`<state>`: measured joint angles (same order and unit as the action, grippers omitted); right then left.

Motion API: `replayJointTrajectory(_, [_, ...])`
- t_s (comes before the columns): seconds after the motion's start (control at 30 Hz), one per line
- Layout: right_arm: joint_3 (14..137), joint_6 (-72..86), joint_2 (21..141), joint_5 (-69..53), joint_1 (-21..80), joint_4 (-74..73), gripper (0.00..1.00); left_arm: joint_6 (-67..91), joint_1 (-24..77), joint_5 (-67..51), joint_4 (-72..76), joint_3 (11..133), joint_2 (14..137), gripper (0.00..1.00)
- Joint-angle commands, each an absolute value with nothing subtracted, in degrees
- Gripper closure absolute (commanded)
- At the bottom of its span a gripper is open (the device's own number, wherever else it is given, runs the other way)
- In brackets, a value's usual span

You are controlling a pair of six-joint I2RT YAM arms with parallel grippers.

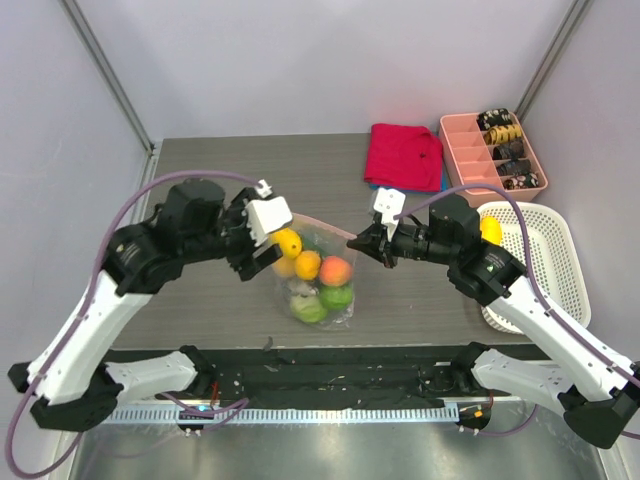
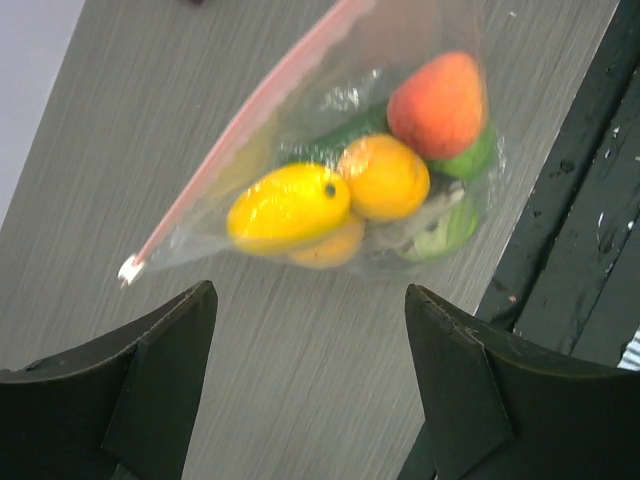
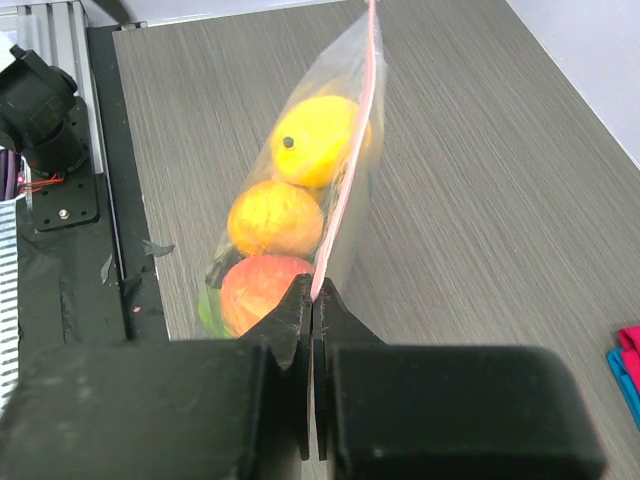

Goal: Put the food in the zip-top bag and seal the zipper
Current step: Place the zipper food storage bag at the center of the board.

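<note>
The clear zip-top bag (image 1: 322,272) hangs over the table's near middle, holding the food: a yellow lemon (image 2: 288,205), an orange (image 2: 383,177), a red-orange fruit (image 2: 436,105), green pieces (image 2: 470,160) and a dark green cucumber (image 2: 335,140). Its pink zipper (image 2: 240,135) runs straight along the top edge. My right gripper (image 3: 315,295) is shut on one end of the zipper (image 3: 350,160), holding the bag up. My left gripper (image 2: 310,300) stands open just short of the bag's other corner, with only bare table between its fingers. From above, the left gripper (image 1: 262,258) and the right gripper (image 1: 353,243) flank the bag.
A folded red cloth (image 1: 403,155) lies at the back. Beside it stands a pink compartment tray (image 1: 492,150) of rolled patterned cloth items. A white basket (image 1: 535,255) at the right holds a yellow item (image 1: 490,230). A black strip (image 1: 330,375) runs along the table's near edge.
</note>
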<state>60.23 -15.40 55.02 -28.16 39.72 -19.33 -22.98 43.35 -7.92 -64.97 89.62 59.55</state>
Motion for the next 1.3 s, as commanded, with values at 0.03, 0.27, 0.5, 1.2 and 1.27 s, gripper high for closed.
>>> replayJointTrajectory(0.03, [63.10,-17.57,54.14,-30.41,39.55,-17.58,0.99,-21.44,43.16,-12.04,-55.47,93.42,66.79,0.22])
replayJointTrajectory(0.27, [64.60,-21.71,54.23,-33.66,39.64,-19.95,0.99,-32.22,43.16,-20.90,-56.77,96.24,71.10,0.16])
replayJointTrajectory(0.5, [65.04,-27.50,53.26,-37.17,39.81,-22.23,0.99,-38.14,43.15,-22.33,-61.35,95.55,73.74,0.22])
replayJointTrajectory(1.2, [63.19,-35.78,50.45,-35.51,40.69,-25.93,0.99,-30.15,43.24,-29.89,-60.03,90.09,73.21,1.00])
replayJointTrajectory(1.27, [62.67,-34.98,50.10,-34.63,40.61,-24.79,0.99,-26.31,43.15,-27.09,-57.75,89.65,73.21,1.00])
